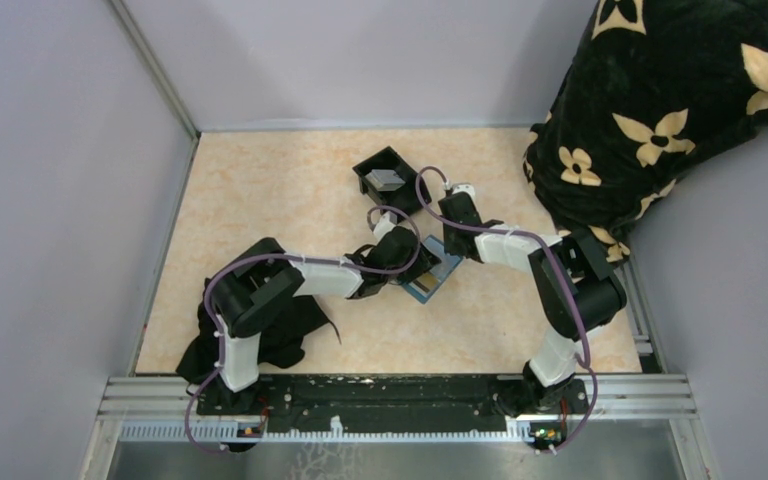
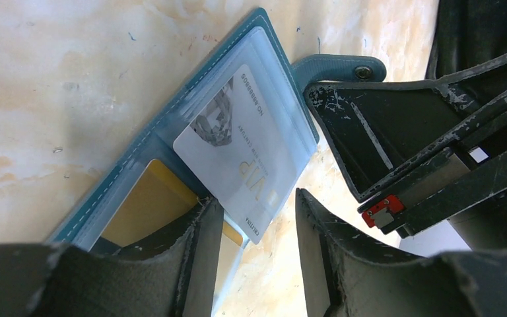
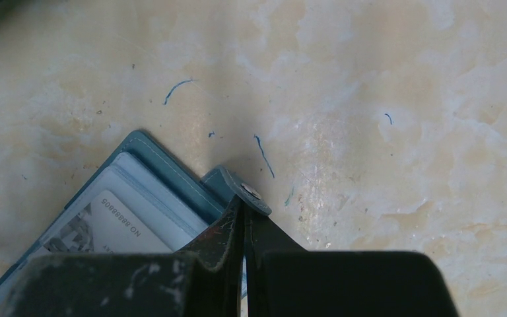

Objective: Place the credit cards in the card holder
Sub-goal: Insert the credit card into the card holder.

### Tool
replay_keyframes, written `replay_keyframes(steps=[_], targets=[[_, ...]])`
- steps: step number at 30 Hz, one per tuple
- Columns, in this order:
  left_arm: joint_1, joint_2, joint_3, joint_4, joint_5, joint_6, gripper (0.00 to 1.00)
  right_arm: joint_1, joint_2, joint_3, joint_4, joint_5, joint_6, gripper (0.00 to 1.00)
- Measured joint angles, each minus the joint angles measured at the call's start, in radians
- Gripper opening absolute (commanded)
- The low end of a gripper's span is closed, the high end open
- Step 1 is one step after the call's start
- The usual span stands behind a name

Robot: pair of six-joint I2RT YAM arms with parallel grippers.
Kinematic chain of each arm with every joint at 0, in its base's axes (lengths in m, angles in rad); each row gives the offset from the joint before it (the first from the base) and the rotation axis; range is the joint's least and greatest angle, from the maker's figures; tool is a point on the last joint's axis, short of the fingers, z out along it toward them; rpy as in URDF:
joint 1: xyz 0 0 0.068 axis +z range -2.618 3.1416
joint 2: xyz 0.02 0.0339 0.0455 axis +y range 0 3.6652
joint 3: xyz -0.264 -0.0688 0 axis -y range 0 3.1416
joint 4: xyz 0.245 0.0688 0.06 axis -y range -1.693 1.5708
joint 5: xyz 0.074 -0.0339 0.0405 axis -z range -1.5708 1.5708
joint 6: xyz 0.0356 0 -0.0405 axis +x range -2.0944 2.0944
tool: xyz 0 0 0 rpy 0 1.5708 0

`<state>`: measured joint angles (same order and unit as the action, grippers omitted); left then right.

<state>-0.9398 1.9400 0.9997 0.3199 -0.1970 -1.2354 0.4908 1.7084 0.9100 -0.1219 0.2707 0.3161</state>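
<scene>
Watch the grey-silver card [image 2: 251, 142]: it sits only part-way in the open card holder [image 2: 158, 132] on the tabletop [image 3: 370, 99], and a skewed push could buckle it or slide the holder. Your left claw [image 2: 256, 198] gapes wide, gripping nothing, one finger over the tan-yellow card [image 2: 148, 205]; your right claw [image 3: 243, 214] is closed, tips at the snap tab [image 3: 251, 193]

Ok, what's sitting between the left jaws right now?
In the left wrist view, the grey-silver card pokes a free corner out of the card holder into the gap between the open jaws of the left gripper.
</scene>
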Motion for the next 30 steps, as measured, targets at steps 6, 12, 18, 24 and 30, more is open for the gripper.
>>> replay_keyframes(steps=[6, 12, 18, 24, 30], targets=[[0.007, 0.011, 0.034, -0.05, 0.015, 0.0, 0.46, 0.003, 0.0, 0.0, 0.001, 0.002, 0.0, 0.0], [0.019, 0.017, 0.049, -0.075, 0.04, -0.002, 0.44, 0.004, -0.004, -0.012, 0.017, 0.005, 0.0, 0.0], [0.033, 0.032, 0.079, -0.109, 0.081, -0.004, 0.4, 0.005, -0.006, -0.02, 0.029, 0.005, 0.0, 0.0], [0.045, 0.048, 0.116, -0.159, 0.109, -0.005, 0.33, 0.006, -0.006, -0.022, 0.033, 0.005, 0.0, 0.0], [0.061, 0.058, 0.13, -0.175, 0.146, -0.011, 0.31, 0.007, -0.008, -0.032, 0.049, 0.006, 0.0, 0.0]])
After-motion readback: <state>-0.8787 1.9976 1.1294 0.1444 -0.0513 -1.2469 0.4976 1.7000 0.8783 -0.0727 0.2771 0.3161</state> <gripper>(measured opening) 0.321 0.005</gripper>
